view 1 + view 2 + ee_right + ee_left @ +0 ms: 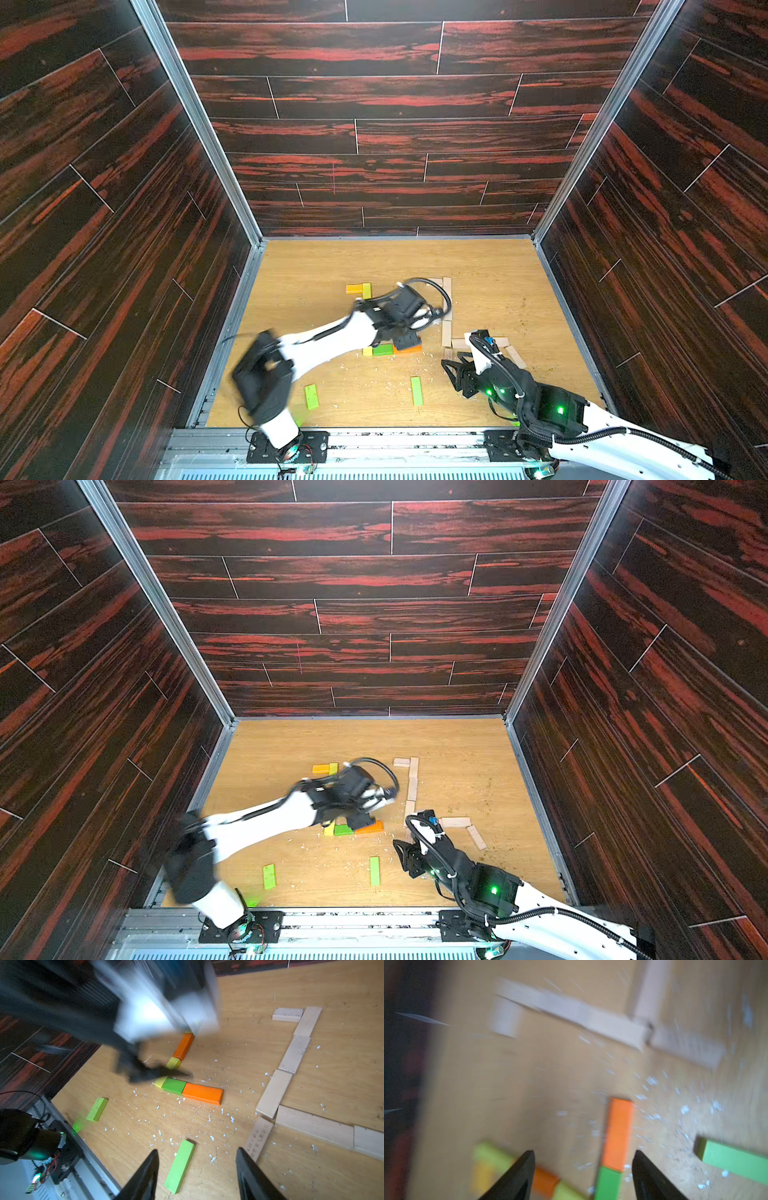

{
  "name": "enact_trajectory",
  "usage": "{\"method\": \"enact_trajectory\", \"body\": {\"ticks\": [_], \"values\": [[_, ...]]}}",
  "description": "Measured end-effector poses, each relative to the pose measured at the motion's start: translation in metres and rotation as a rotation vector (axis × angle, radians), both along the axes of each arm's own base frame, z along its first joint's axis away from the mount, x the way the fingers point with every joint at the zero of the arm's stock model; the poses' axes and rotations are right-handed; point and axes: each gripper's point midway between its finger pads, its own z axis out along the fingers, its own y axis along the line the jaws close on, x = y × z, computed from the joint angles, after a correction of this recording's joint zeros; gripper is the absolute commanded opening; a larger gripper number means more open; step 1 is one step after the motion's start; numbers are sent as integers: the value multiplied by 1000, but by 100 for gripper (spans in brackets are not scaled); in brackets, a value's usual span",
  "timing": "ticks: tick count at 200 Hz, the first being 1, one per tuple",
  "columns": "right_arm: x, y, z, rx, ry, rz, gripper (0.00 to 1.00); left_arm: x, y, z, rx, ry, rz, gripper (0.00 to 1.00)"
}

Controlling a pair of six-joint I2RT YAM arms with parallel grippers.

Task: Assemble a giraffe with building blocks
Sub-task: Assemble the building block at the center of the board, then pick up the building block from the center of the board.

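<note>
Pale wooden building blocks (446, 309) lie end to end in a bent line right of centre, also seen from the right wrist (295, 1053). A yellow, green and orange row (390, 350) lies in the middle. My left gripper (584, 1152) hangs open just above that row, nothing held; the orange plank (617, 1132) and green plank (608, 1184) show between its fingers. A yellow and orange pair (359, 288) lies further back. My right gripper (197, 1149) is open and empty, hovering to the right of a loose green plank (179, 1165) near the front.
Another loose green plank (311, 396) lies front left. White crumbs (158, 1132) are scattered over the wooden floor. Dark panelled walls enclose three sides and a metal rail (374, 440) runs along the front. The left arm (324, 345) reaches diagonally across the middle, blurred.
</note>
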Motion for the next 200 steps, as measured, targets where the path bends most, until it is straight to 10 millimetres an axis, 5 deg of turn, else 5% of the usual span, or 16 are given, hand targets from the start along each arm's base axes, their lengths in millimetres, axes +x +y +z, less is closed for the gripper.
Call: {"method": "enact_trajectory", "body": {"ticks": [43, 78, 104, 137, 200], "values": [[-2, 27, -25, -114, 171, -4, 60, -4, 76, 102, -285, -208, 360, 73], [-17, 47, -70, -261, 341, 13, 66, -20, 149, 155, -523, -268, 669, 72], [-19, 79, -102, -340, 481, -4, 70, -41, 198, 148, -603, -242, 841, 73], [-32, 84, -130, -405, 603, -6, 71, -63, 236, 138, -661, -232, 953, 74], [-34, 91, -136, -417, 674, -53, 65, -72, 252, 124, -657, -215, 1016, 74]]}}
